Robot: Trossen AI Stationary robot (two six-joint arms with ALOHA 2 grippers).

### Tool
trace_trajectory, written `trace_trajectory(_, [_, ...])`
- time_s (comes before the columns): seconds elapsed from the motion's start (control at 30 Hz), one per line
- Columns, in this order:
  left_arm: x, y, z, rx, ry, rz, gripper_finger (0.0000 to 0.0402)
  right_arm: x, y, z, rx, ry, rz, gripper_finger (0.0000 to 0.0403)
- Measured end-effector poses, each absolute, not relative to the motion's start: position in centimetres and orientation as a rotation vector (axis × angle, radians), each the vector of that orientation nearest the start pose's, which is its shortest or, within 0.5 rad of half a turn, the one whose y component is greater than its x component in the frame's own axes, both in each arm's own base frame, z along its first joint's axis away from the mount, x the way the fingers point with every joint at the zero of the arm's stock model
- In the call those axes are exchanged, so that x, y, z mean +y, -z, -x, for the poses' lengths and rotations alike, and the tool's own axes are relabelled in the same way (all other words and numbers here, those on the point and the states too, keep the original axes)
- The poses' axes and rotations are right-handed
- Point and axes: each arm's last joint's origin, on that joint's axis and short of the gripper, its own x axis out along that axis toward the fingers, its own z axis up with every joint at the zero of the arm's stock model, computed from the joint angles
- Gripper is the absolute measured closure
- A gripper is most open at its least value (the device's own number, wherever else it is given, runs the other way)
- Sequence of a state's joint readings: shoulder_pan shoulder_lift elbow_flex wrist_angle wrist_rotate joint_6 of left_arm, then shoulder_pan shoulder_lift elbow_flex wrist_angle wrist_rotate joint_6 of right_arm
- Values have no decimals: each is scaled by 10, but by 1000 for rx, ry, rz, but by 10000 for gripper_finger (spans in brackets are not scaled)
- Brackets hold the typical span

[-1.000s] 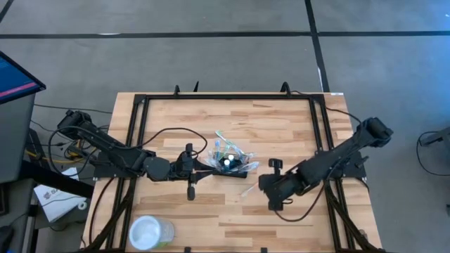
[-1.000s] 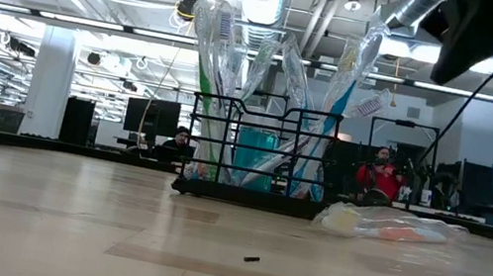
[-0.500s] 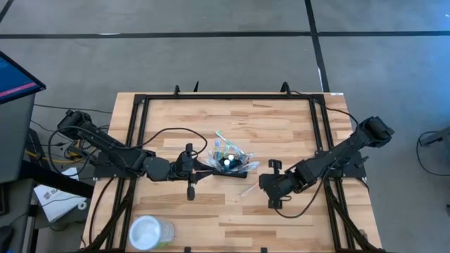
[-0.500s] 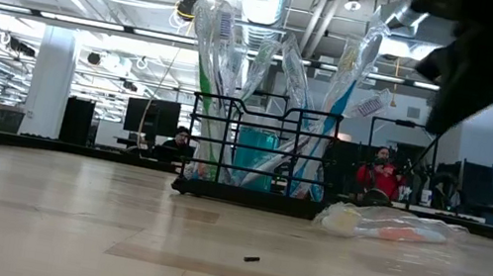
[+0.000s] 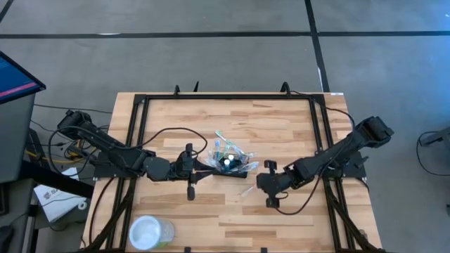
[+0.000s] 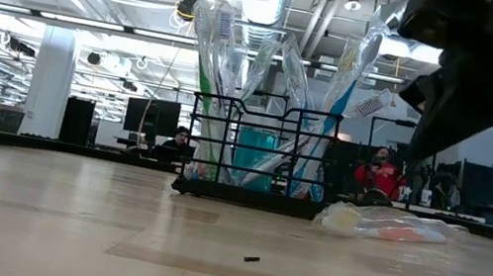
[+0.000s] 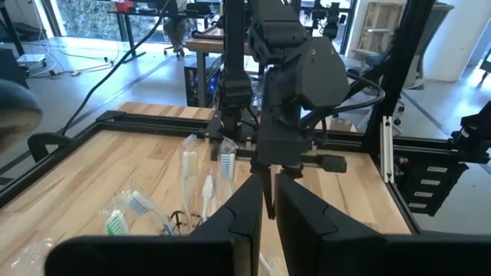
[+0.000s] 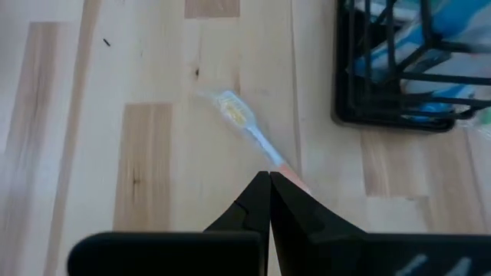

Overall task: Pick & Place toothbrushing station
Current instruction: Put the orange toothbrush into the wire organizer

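The toothbrushing station (image 5: 226, 163), a small black wire caddy, stands upright near the middle of the wooden table (image 5: 281, 126), and wrapped toothbrushes (image 6: 217, 43) rise out of it, fanning above its rim. The left gripper (image 5: 204, 166) is held high at the caddy's left side; its fingers are almost together, and it may be holding something thin, but the contact is hidden, so I cannot tell. The right gripper (image 5: 261, 181) hangs above the table to the right of the caddy, with its jaws clenched and nothing between them. Just below its closed fingertips (image 8: 268, 184), one wrapped toothbrush (image 8: 245, 126) lies flat on the boards, beside the caddy and apart from it. In the low view a crumpled clear wrapper (image 6: 383, 223) lies on the table at the right of the caddy. A clear round cup (image 5: 149, 232) stands at the near left corner, well apart from everything. The table is of light butcher-block planks, with a black metal frame (image 5: 225, 97) around it. Behind it is an open office hall with ceiling ducts, strip lights and dark monitors, and two seated persons (image 6: 379, 175) are far in the background.
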State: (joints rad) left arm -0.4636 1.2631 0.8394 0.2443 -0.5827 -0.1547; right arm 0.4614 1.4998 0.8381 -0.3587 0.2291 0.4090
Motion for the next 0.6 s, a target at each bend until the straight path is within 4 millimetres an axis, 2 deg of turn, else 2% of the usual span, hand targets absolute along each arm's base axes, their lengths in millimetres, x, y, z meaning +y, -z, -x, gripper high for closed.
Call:
trace_trajectory(0.17, [-110, -293, -256, 146, -131, 64, 372, 116, -174, -254, 1011, 7, -21, 403])
trace_trajectory(0.4, [-110, -293, -256, 146, -130, 64, 372, 113, -176, -258, 991, 11, -43, 400])
trace_trajectory(0.6, [-110, -292, -256, 147, -131, 64, 372, 115, -171, -259, 1005, -3, -46, 351])
